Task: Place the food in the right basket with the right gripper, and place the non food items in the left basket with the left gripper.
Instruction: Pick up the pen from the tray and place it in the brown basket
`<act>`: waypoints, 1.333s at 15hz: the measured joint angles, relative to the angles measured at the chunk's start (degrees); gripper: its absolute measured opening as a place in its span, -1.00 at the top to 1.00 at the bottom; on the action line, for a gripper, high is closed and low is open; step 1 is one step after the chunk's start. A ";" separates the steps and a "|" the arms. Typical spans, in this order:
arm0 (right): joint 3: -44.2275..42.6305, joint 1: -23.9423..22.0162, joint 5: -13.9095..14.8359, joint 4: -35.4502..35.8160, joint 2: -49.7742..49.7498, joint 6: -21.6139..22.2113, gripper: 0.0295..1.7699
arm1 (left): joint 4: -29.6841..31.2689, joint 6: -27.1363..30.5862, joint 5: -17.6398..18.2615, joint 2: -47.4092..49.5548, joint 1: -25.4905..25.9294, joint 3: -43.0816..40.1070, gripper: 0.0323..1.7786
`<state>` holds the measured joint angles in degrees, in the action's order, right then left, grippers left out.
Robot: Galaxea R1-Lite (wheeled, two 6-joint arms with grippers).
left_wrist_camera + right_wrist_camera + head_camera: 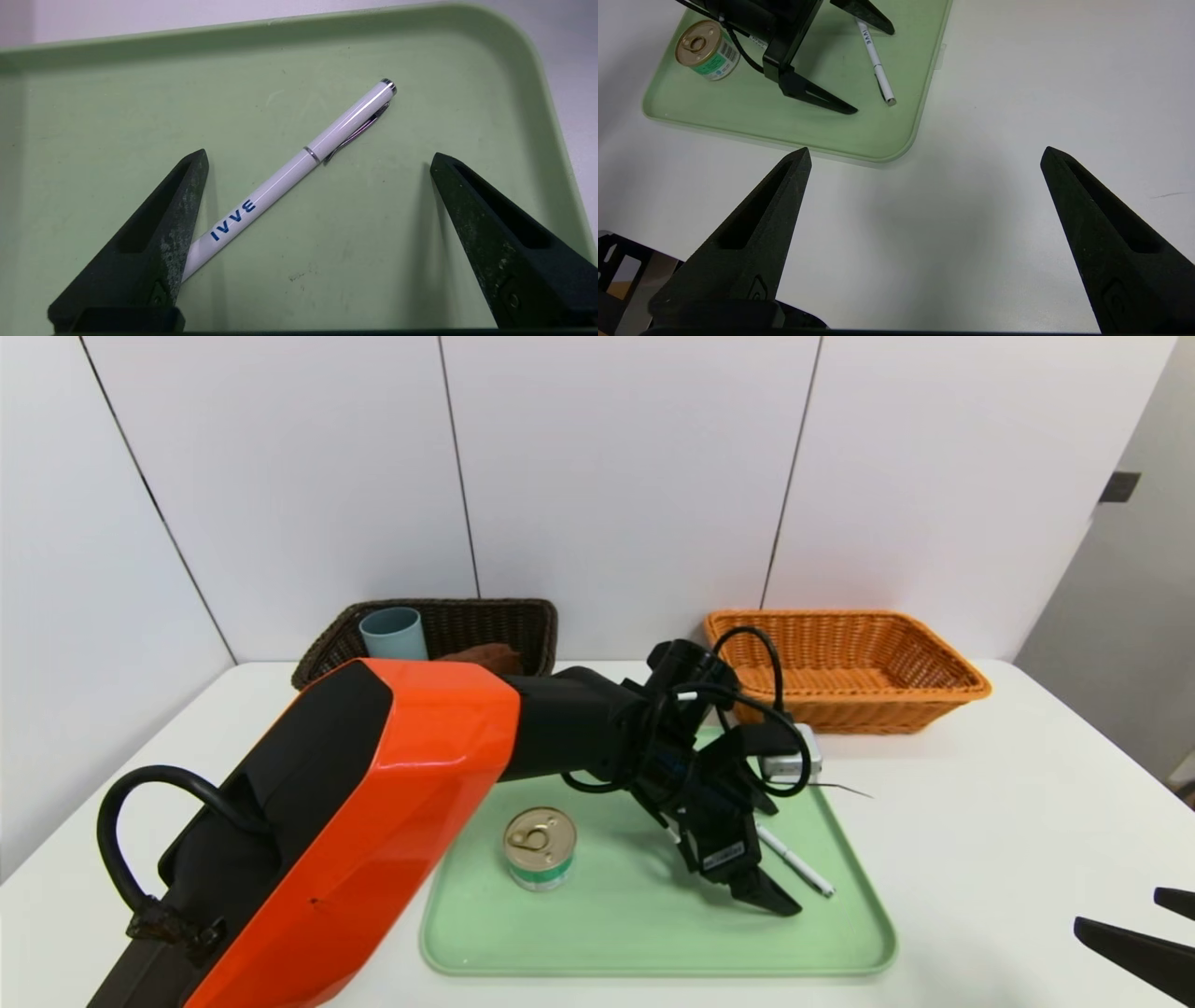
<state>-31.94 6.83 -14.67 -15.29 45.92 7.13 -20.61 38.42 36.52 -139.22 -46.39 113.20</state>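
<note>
The food, a small can (540, 847) with a gold lid, stands on the left part of the green tray (653, 933). A white pen (795, 861) lies on the tray's right part. My left gripper (782, 875) hangs open low over the pen (299, 175), which lies slanted between the fingers with its tip end hidden under one finger (159, 233). The dark left basket (523, 616) holds the blue-grey cup (393, 633) and the brown cloth (485, 658). Nothing shows inside the orange right basket (845, 663). My right gripper (1116, 909) is open over bare table, at the front right.
The white table (980, 821) carries the tray in the middle and both baskets at the back against the wall. My orange left arm (373, 803) crosses the front left and hides part of the dark basket. Bare table (1017, 93) lies right of the tray.
</note>
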 joint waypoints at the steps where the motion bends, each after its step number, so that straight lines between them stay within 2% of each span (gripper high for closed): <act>1: 0.02 0.00 -0.02 0.00 -0.15 0.00 -0.92 | 0.02 -0.01 0.00 -0.09 0.05 0.00 -0.90; 10: 0.05 0.00 0.11 0.00 -1.11 0.11 -0.92 | 0.00 0.00 -0.09 -0.23 0.06 0.00 -0.89; 13: 0.05 0.00 0.11 -0.01 -1.24 0.11 -0.92 | 0.00 0.05 -0.04 -0.28 0.06 0.02 -0.31; 17: 0.05 0.00 0.09 -0.01 -1.44 0.11 -0.92 | 0.02 0.02 -0.06 -0.32 0.05 0.02 0.16; 18: 0.05 0.00 0.04 -0.01 -1.44 0.11 -0.92 | 0.02 0.05 -0.09 -0.34 0.06 0.02 0.51; 19: 0.05 0.00 0.01 -0.01 -1.44 0.11 -0.92 | 0.00 0.05 -0.06 -0.34 0.06 0.02 0.97; 20: 0.05 0.00 0.00 -0.01 -1.44 0.11 -0.92 | 0.04 0.05 -0.04 -0.34 0.11 0.02 0.97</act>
<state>-31.89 6.83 -14.67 -15.30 44.48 7.24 -20.58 38.47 36.49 -139.56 -46.28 113.23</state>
